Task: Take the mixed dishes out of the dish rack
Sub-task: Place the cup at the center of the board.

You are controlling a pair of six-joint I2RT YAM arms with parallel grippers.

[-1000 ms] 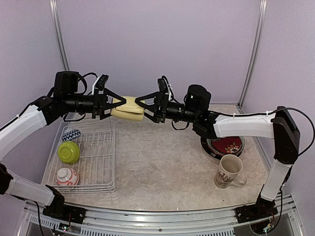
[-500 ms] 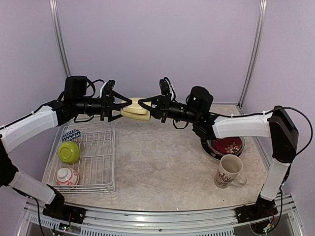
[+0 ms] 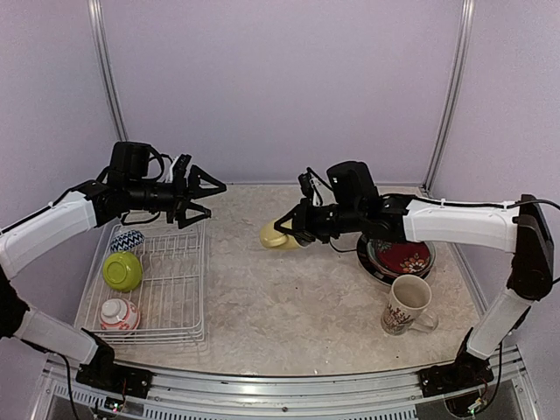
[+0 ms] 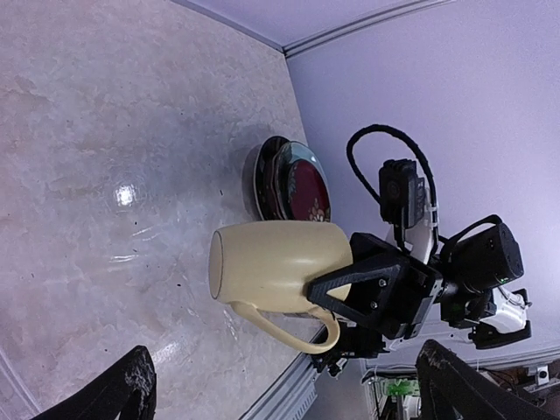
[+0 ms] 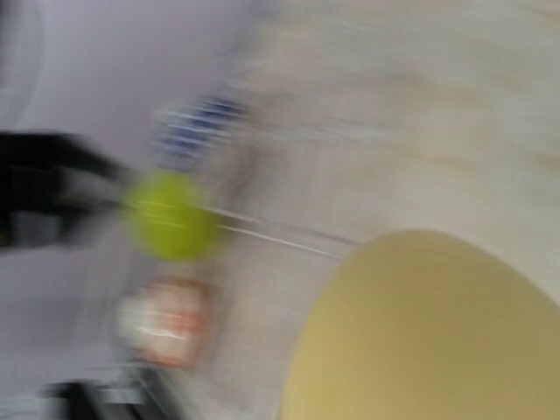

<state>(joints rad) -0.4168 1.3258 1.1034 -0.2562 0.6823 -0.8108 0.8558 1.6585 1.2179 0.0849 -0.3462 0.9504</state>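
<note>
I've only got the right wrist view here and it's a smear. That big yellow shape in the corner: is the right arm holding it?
Observer: Yes. The left wrist view shows the right fingers shut on the yellow mug, held on its side.
Operator: Is the left arm touching it too?
Observer: No. From above, the left fingers are open, well apart from the mug, near the dish rack.
Operator: Anything already unloaded?
Observer: A cream patterned mug stands upright on the table beside stacked plates, a dark red floral plate on top.
</note>
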